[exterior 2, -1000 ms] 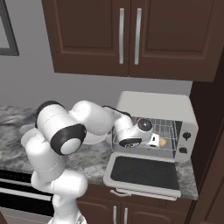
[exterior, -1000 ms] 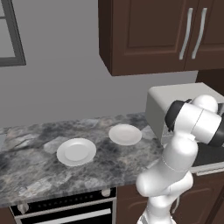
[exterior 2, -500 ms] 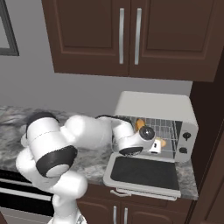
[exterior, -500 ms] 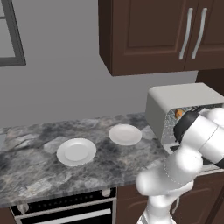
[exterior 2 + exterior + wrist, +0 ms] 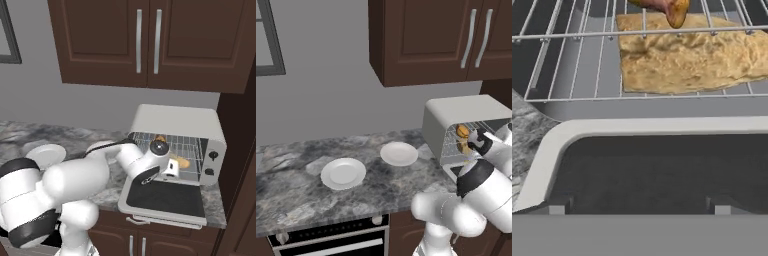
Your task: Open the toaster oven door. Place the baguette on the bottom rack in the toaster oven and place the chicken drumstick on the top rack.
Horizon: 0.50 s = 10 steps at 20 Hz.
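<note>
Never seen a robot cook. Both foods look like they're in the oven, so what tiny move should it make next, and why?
Probably draw the open gripper straight back. The baguette lies on the bottom rack, the chicken drumstick on the top rack, and the toaster oven door hangs open below.

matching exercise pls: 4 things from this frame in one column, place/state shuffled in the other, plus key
Things:
1. baguette
2. chicken drumstick
3. toaster oven door
4. two white plates

Places or states:
A. folded down flat in front of the oven
B. on the counter, left of the oven, nothing on them
C. on the bottom rack
D. on the top rack

Pairs: 1-C, 2-D, 3-A, 4-B
</note>
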Motion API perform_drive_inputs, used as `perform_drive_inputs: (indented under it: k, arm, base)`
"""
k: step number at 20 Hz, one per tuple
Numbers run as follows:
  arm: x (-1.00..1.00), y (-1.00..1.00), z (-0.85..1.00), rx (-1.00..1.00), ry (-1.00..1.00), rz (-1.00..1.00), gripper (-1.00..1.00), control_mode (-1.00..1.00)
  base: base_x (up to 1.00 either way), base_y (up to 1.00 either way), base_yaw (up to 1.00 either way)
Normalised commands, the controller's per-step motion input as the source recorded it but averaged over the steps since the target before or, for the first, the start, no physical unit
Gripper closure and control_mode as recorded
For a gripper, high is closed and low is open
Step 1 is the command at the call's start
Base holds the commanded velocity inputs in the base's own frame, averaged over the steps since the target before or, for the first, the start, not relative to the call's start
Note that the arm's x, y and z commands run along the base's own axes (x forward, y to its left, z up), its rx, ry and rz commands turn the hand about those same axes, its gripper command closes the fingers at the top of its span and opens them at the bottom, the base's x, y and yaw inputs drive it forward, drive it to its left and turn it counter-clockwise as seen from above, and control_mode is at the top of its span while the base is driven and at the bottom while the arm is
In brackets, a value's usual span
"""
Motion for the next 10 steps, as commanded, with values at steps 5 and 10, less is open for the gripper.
perform_drive_inputs:
  k: [5,10]
  arm:
    - [-0.56,0.15,0.37,0.00,0.13,0.00,-1.00,-1.00]
    - [-0.62,0.23,0.29,0.00,0.00,-0.04,-1.00,-1.00]
  base:
    - [0.00,0.00,0.00]
    - [0.00,0.00,0.00]
